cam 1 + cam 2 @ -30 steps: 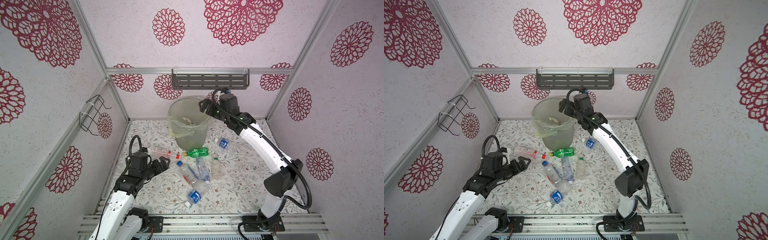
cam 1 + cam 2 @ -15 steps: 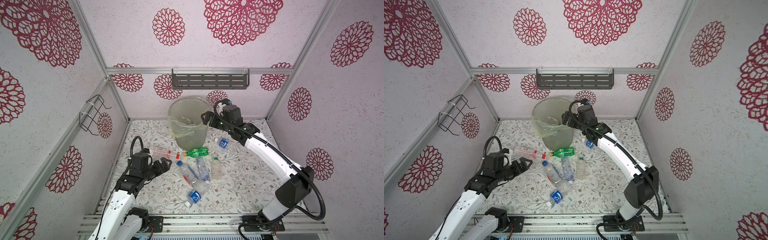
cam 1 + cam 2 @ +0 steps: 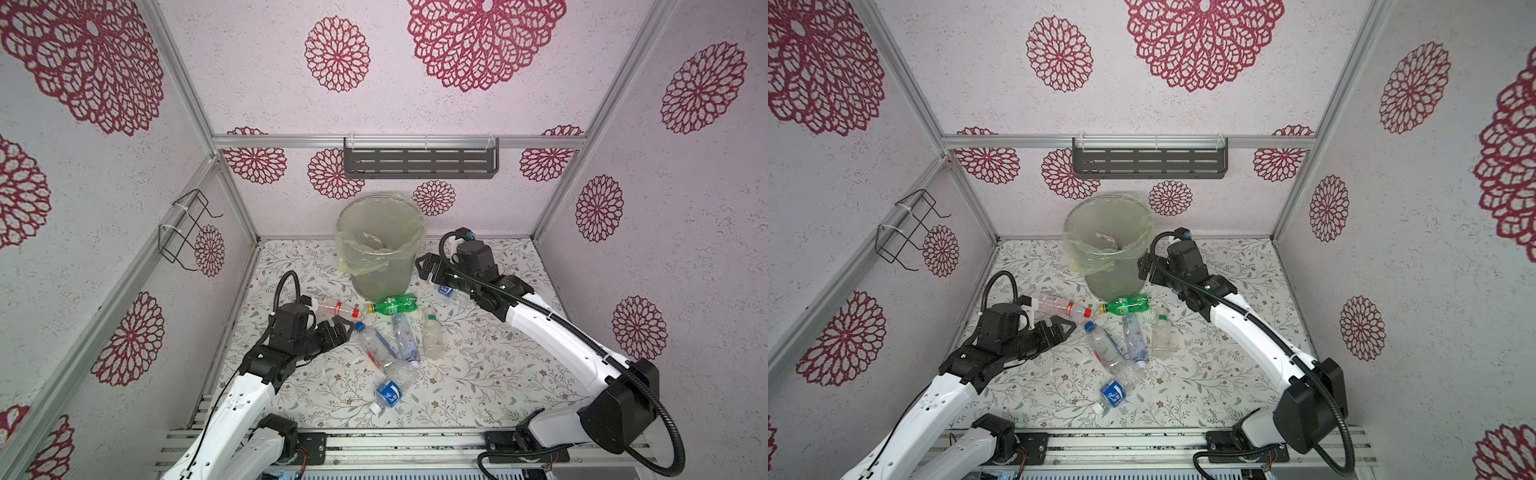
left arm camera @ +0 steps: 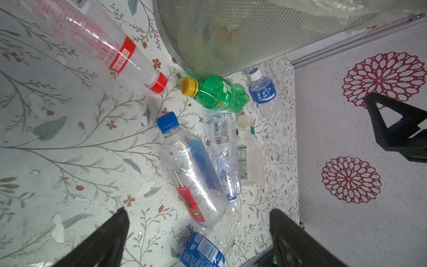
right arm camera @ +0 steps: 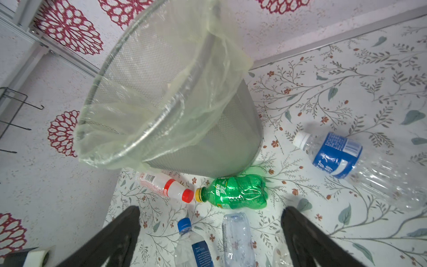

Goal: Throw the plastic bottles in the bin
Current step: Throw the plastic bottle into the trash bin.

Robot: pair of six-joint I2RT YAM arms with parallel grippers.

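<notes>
Left gripper (image 3: 338,328) is hanging wide open and empty. Its tips are near the blue cap of the clear crumpled plastic bottle (image 3: 374,345), which is lying cap-end nearest with its long axis slanting away. Right gripper (image 3: 424,266) is also gaping empty beside the tall translucent bag-lined bin (image 3: 382,278), well apart from that bottle, so I'm judging this pick is falling to the left arm.
</notes>
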